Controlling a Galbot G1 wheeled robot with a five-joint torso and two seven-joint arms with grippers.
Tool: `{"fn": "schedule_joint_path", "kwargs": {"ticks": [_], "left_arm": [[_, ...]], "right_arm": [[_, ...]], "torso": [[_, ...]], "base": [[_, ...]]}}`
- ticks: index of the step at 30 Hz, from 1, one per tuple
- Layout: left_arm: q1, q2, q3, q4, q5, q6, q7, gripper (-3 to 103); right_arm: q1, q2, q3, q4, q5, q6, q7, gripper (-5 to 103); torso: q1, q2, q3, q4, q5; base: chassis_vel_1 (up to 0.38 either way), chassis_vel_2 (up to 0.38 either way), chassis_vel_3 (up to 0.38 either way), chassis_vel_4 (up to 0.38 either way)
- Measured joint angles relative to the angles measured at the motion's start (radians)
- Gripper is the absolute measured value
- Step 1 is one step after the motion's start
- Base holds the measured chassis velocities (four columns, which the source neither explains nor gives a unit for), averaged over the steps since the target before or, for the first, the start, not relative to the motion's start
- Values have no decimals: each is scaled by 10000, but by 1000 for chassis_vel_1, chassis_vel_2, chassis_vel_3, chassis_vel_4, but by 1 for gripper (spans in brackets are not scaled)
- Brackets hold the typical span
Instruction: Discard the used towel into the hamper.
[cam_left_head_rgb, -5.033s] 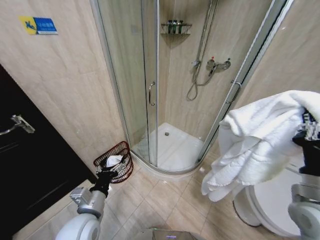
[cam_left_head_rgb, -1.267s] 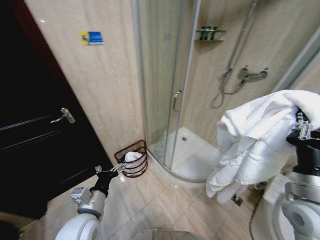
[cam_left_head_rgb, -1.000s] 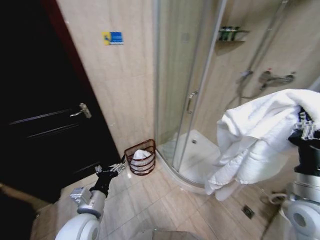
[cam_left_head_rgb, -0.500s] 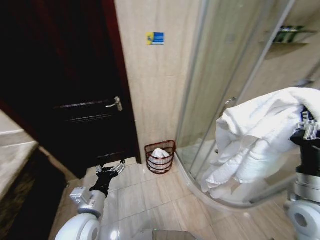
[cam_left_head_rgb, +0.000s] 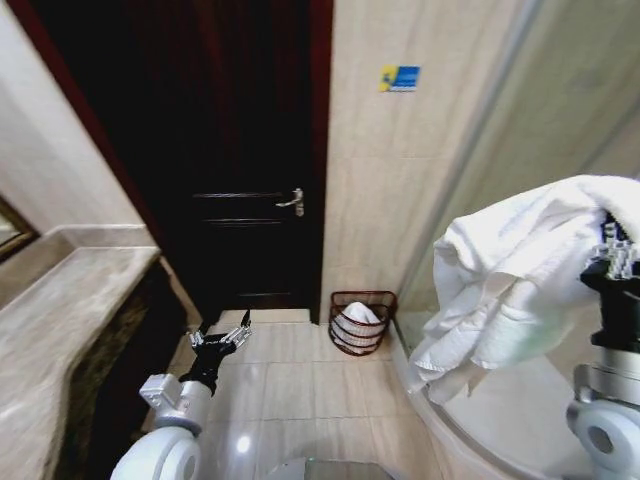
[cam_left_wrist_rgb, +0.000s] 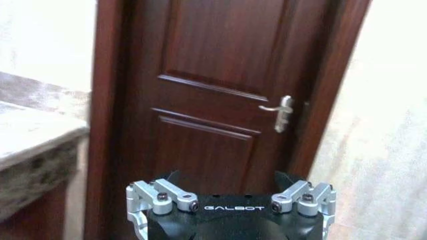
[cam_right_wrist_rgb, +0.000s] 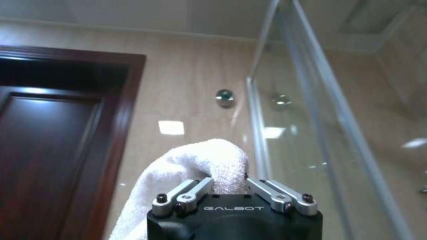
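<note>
Floor (cam_left_head_rgb: 290, 385): beige glossy tiles with thin grout lines; a bright light reflection shows near the bottom centre of the head view.
Hamper (cam_left_head_rgb: 362, 322): stands upright directly on the floor, at the foot of the beige tiled wall, just beside the dark door frame.
Hamper contents: a white bundle of cloth (cam_left_head_rgb: 360, 314) sits inside, showing above the rim.
Tabletop (cam_left_head_rgb: 60, 330): mottled stone surface along the robot's left, its visible part bare.

Silver arms, black GALBOT-marked tools
</note>
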Motion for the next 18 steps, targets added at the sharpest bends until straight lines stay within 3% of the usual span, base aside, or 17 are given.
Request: {"fn": "schedule_joint_path", "kwargs": {"ticks": [10, 18], "left_arm": [[0, -1, 0, 1, 0, 0, 0, 97], [0, 0, 0, 0, 0, 0, 0, 97]], "right_arm": [[37, -5, -40, 0, -67, 0, -15, 7], [36, -1, -104, 0, -130, 0, -53, 7]], "torso": [[0, 0, 0, -8, 1], [0, 0, 0, -4, -3]], "base": [[36, 46, 28, 30], [77, 71, -85, -86]]}}
